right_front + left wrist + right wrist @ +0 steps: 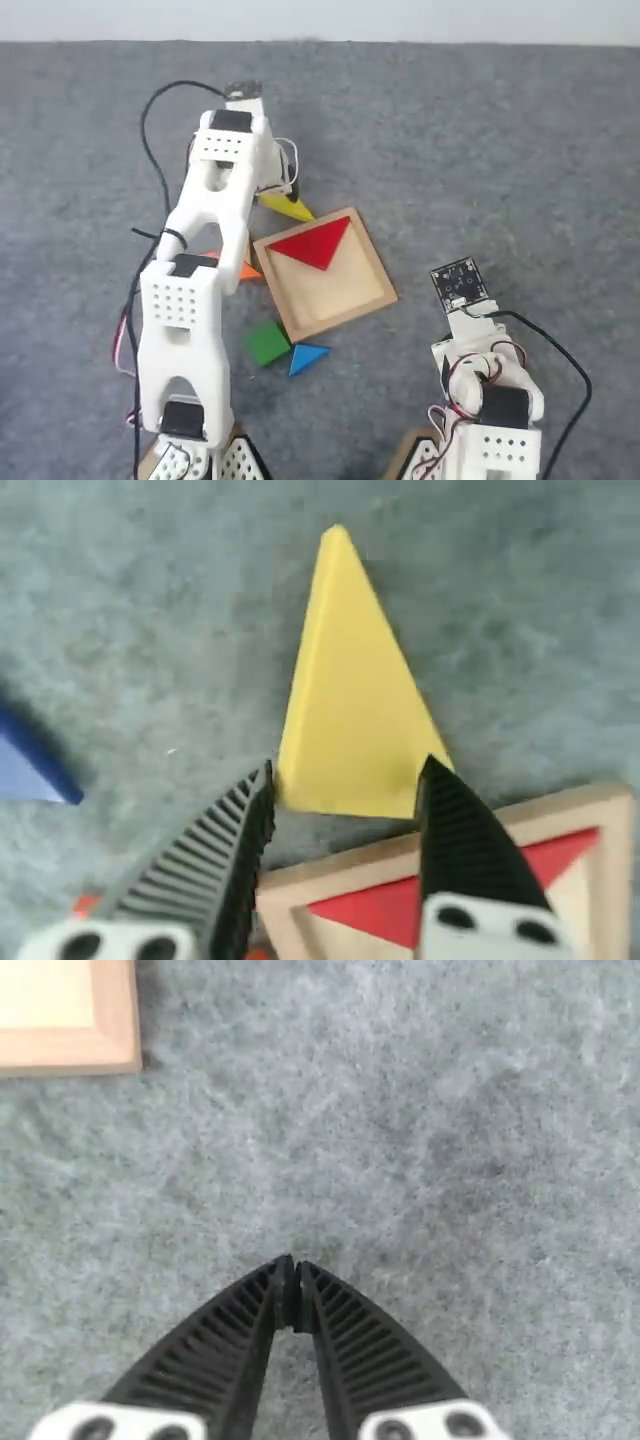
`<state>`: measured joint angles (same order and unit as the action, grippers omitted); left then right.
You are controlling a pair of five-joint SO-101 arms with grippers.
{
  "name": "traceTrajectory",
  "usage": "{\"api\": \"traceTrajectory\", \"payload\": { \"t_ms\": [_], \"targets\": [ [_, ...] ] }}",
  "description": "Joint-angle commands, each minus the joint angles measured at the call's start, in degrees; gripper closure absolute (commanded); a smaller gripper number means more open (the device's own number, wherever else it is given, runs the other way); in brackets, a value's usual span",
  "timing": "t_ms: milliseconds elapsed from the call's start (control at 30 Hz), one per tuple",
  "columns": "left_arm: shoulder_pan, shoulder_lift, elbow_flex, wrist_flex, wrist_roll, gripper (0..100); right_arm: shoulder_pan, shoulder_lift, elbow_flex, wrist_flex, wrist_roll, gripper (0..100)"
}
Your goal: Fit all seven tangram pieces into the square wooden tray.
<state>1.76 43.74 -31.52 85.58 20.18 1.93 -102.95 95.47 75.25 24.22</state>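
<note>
Left wrist view: spread left claw (347, 768) astride smooth yellow triangle (350, 700) (right claw (293, 1266) pressed together)

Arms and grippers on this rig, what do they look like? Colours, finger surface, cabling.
The left arm and right arm are white plastic links with grids of small holes, black motor blocks at the joints. Black cables loop beside both; red wires show on the right arm. The left gripper and right gripper have black, ribbed, pointed fingers on white bases with dark holes.
</note>
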Motion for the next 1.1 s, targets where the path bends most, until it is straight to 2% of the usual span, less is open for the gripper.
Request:
{"api": "traceTrajectory", "payload": {
  "t_ms": [0, 300, 600, 867, 1067],
  "targets": [
    [1.49, -0.53, -5.76, 2.46, -1.93, 79, -0.22, -0.92, 0.97, 0.13, 0.44, 99.1],
    [5.01, -0.09, -6.73, 0.18, -4.13, 80, -0.22, -0.92, 0.97, 0.13, 0.44, 99.1],
    [6.33, 9.14, -12.09, -0.97, -3.87, 84, -0.22, -0.92, 0.97, 0.13, 0.44, 99.1],
    [5.63, 16.09, -27.21, 5.63, -2.46, 99, -0.22, -0.92, 0.97, 0.13, 0.44, 99.1],
    [5.98, 19.16, -38.73, 12.40, -6.42, 99, -0.22, -0.92, 0.97, 0.13, 0.44, 99.1]
  ]
}}
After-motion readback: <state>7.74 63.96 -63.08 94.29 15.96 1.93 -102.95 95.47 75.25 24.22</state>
